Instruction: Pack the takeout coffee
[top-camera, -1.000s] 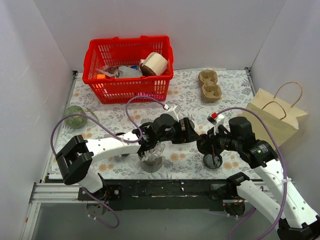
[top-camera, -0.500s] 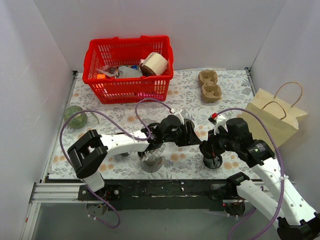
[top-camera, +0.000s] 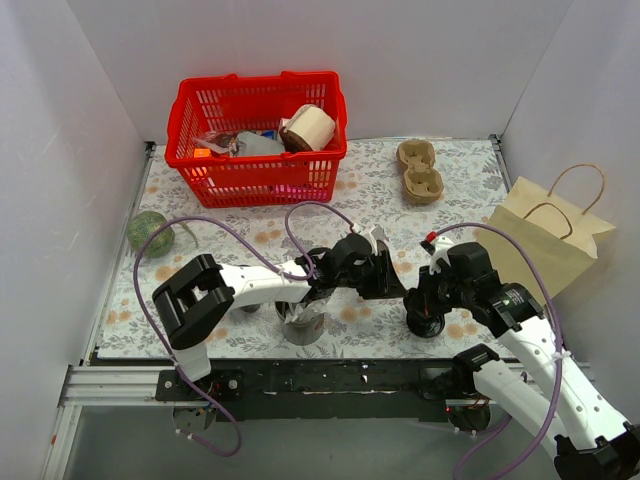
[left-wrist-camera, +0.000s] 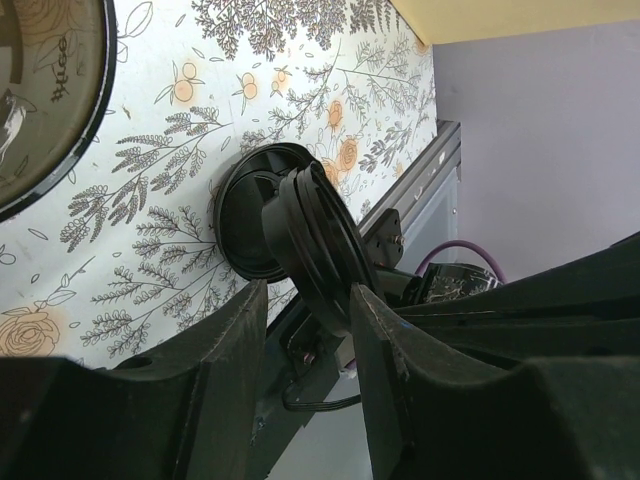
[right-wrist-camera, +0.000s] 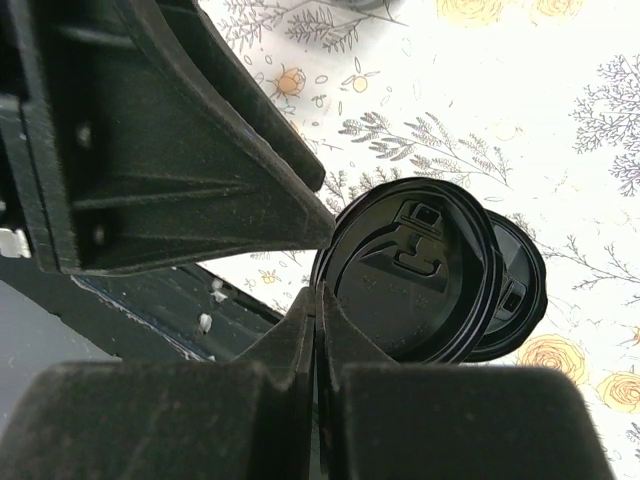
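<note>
My right gripper (right-wrist-camera: 318, 295) is shut on the rim of a black lid (right-wrist-camera: 410, 265) and holds it tilted just above the table. A second black lid (right-wrist-camera: 515, 300) lies flat beneath it. My left gripper (left-wrist-camera: 308, 290) has reached across, its fingers on either side of the held lid's edge (left-wrist-camera: 315, 240). The lid meets the right finger, and a sliver of table shows by the left finger. In the top view the two grippers, left (top-camera: 398, 280) and right (top-camera: 425, 305), meet at the front right. The takeout coffee is out of view.
A lidless cup (top-camera: 303, 328) stands under my left forearm near the front edge. A red basket (top-camera: 255, 150) of goods sits at the back, with a cardboard cup carrier (top-camera: 420, 170) to its right. A paper bag (top-camera: 545, 235) stands at the right edge and a green ball (top-camera: 150, 232) lies at the left.
My left arm has swung right to the right gripper, and its jaws have narrowed around the held lid. The right gripper has stayed shut and shifted slightly with the lid.
</note>
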